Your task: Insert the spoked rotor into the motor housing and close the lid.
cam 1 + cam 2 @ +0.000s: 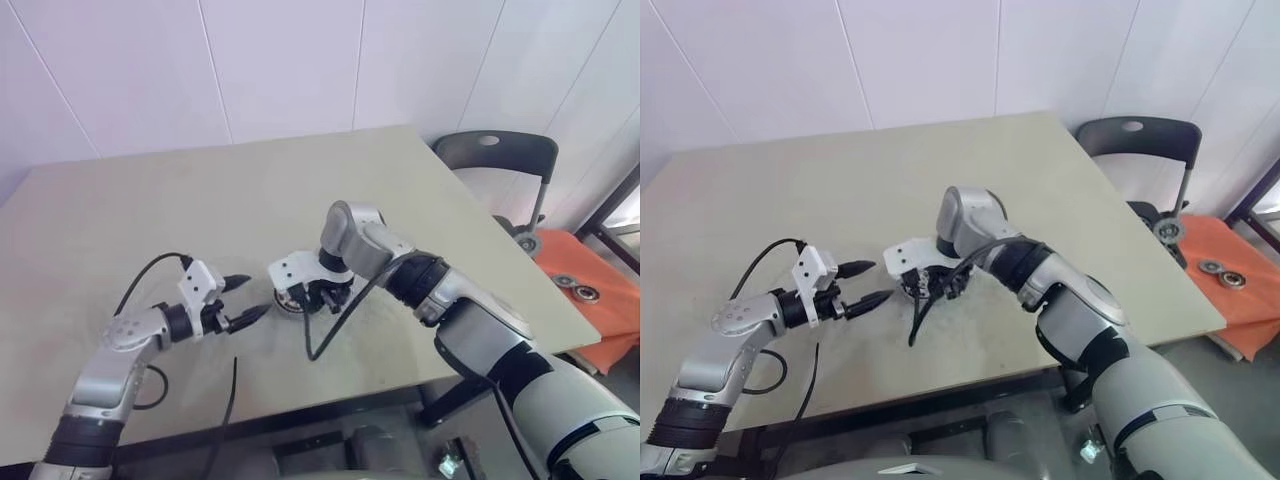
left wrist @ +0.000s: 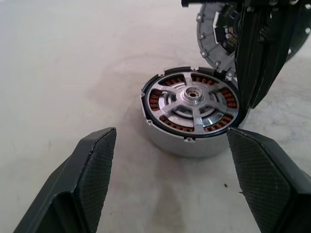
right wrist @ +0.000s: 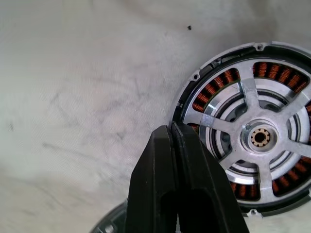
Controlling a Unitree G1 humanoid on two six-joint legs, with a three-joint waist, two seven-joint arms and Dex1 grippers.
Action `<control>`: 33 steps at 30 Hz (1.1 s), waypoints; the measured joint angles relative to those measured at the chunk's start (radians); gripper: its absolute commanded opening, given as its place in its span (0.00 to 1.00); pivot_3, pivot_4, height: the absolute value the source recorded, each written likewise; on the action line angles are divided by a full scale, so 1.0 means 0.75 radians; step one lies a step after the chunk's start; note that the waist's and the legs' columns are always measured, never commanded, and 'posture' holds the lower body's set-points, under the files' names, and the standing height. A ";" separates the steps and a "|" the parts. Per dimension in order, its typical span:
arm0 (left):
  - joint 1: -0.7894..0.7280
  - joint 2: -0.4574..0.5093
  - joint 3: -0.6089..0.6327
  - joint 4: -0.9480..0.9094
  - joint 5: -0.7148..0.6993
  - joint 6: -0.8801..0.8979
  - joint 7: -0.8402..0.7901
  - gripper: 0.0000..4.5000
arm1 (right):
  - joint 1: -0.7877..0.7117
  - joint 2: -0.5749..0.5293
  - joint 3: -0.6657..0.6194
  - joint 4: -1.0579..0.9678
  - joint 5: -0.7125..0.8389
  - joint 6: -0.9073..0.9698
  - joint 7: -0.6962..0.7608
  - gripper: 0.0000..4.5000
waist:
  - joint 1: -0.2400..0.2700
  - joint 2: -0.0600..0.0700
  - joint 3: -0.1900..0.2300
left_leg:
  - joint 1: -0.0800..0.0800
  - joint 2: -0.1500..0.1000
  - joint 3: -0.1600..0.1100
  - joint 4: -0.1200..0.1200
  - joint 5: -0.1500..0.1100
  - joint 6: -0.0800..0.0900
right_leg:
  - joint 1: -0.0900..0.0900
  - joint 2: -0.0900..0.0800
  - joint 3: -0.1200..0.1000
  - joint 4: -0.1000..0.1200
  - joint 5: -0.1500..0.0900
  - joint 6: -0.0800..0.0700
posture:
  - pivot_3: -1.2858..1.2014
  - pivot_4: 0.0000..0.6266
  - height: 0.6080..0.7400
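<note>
Wide-open left gripper faces the motor housing on the table, spoked rotor already seated inside, while the shut right gripper is empty in front of the tilted lid, which should go down level and centred.

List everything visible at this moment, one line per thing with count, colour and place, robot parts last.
motor housing: one, dark with copper windings, on the table between the grippers.
spoked rotor: one, silvery, seated inside the housing.
lid: one, grey, tilted on edge just behind the housing.
table: one, beige.
chair: one, dark grey, beyond the table's right corner.
orange cloth: one, right of the table, bearing small round metal parts.
left gripper: one, black fingers, open, facing the housing.
right gripper: one, black fingers, shut, at the housing's rim.
</note>
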 measured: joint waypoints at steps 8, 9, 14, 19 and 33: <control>0.020 -0.001 0.000 -0.013 -0.001 0.000 0.011 0.86 | 0.013 -0.024 0.001 0.001 -0.024 -0.190 -0.027 0.28 | 0.001 0.000 0.000 | 0.000 0.000 0.000 0.000 0.000 0.000 | 0.000 0.000 0.000 0.001 0.000 0.000 | 0.52 0.00 1.00; 0.021 -0.001 0.000 -0.015 -0.001 0.000 0.012 0.86 | 0.017 -0.029 0.001 0.001 -0.028 -0.202 -0.027 0.36 | 0.002 0.000 0.000 | 0.000 0.000 0.000 0.000 0.000 0.000 | 0.000 0.000 0.000 0.001 0.000 0.000 | 0.52 0.00 1.00; 0.028 -0.002 0.001 -0.017 -0.002 0.001 0.014 0.86 | 0.025 -0.037 0.000 -0.003 -0.029 -0.221 -0.001 0.43 | 0.002 0.000 0.000 | 0.000 0.000 0.000 0.000 0.000 0.000 | 0.000 0.000 0.000 0.001 0.000 0.000 | 0.52 0.00 1.00; 0.031 -0.002 0.001 -0.019 -0.003 0.002 0.014 0.86 | 0.025 -0.038 -0.003 -0.003 -0.033 -0.261 -0.002 0.43 | 0.003 0.000 0.000 | 0.000 0.000 0.000 0.000 0.000 0.000 | 0.000 0.000 0.000 0.001 0.000 0.000 | 0.52 0.00 1.00; 0.020 -0.007 0.001 -0.025 -0.012 0.005 0.012 0.86 | -0.106 -0.163 -0.110 -0.215 0.430 -0.365 0.051 0.43 | 0.005 0.000 0.000 | -0.002 0.000 0.000 0.000 0.000 0.000 | -0.002 0.000 0.000 0.000 0.000 0.000 | 0.52 0.00 1.00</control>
